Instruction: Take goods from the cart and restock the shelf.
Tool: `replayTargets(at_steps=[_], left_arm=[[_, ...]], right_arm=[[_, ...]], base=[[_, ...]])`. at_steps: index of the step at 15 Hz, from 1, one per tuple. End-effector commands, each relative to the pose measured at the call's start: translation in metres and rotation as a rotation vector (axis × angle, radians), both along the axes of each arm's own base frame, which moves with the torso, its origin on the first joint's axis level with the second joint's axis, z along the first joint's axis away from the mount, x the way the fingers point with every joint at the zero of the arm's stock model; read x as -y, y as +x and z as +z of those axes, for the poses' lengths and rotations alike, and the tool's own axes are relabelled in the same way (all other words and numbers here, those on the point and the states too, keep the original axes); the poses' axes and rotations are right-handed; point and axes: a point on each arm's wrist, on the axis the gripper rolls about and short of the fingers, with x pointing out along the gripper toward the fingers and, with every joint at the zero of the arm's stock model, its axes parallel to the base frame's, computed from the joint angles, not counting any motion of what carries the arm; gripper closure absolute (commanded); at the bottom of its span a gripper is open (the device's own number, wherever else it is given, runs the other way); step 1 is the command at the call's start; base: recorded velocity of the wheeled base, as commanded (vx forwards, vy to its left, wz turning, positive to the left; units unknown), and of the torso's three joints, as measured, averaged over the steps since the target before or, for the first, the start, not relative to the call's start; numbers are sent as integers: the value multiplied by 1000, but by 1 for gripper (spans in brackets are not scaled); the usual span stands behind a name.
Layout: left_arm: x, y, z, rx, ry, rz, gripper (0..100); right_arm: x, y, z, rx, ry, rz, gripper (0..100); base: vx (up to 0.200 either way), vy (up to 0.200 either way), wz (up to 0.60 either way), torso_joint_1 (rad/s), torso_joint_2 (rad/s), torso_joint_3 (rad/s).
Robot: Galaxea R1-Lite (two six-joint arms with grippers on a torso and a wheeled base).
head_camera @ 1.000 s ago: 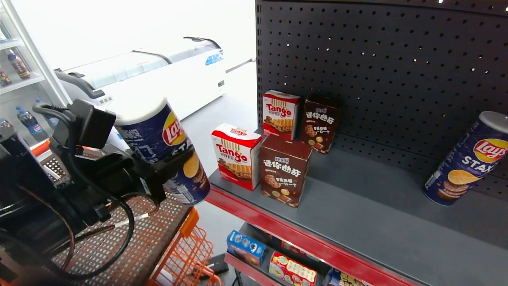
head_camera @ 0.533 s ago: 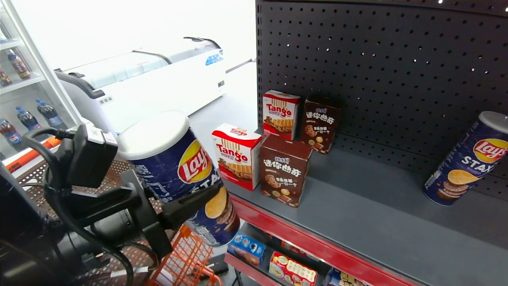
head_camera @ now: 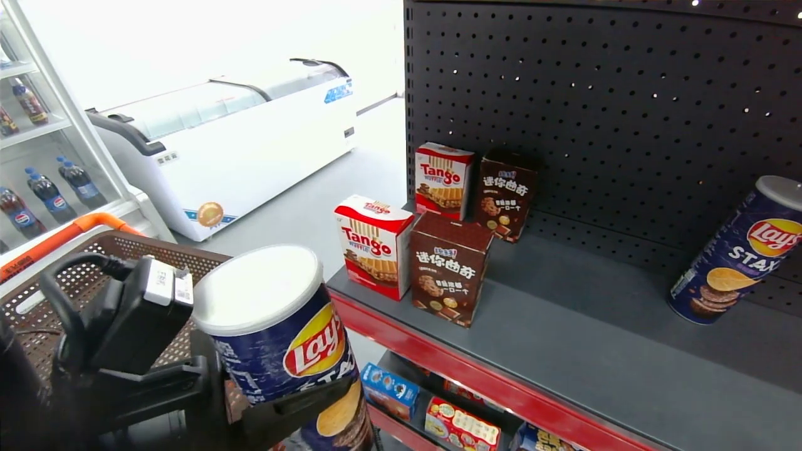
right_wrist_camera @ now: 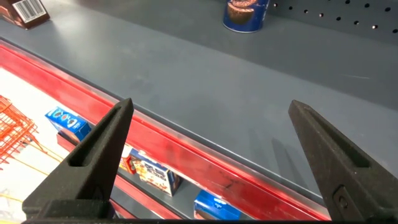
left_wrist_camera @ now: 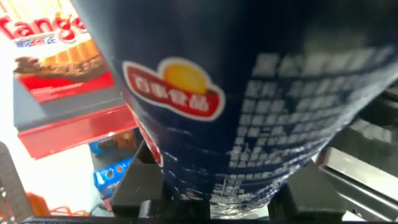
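Shop aisle: blue chip can (head_camera: 276, 332) short of the shelf (head_camera: 564, 338)

Clamped in the left tool (head_camera: 250, 401), lid up, between cart (head_camera: 94, 247) and red shelf edge (head_camera: 438, 363). Right tool (right_wrist_camera: 211, 106) spread wide above bare shelf. Risk: clipping that edge if swung across too low, or toppling the front wafer box (head_camera: 373, 245) or cookie box (head_camera: 448, 269) at the corner. Open room between those boxes and the leaning chip can (head_camera: 736, 250)

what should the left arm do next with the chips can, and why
Probably lift the chip can and carry it over the red lip onto the bare stretch of the shelf. The left gripper is shut on it, left of the shelf front and partly below it; open space lies between the brown box and the other can.
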Motion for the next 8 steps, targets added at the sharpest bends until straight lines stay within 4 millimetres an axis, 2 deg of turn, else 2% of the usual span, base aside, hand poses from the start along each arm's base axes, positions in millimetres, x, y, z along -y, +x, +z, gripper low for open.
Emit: replayTargets(at_steps=[1, 6, 8], left_arm=[[-2, -7, 6, 32, -19, -15, 100], [-1, -7, 6, 32, -20, -54, 100], [-1, -8, 6, 29, -21, -78, 100]], right_arm=[[0, 0, 0, -1, 0, 1, 0], [0, 0, 0, -1, 0, 1, 0], [0, 0, 0, -1, 0, 1, 0]], base=[[0, 0, 0, 0, 0, 0], [0, 0, 0, 0, 0, 0], [0, 0, -600, 2, 0, 2]])
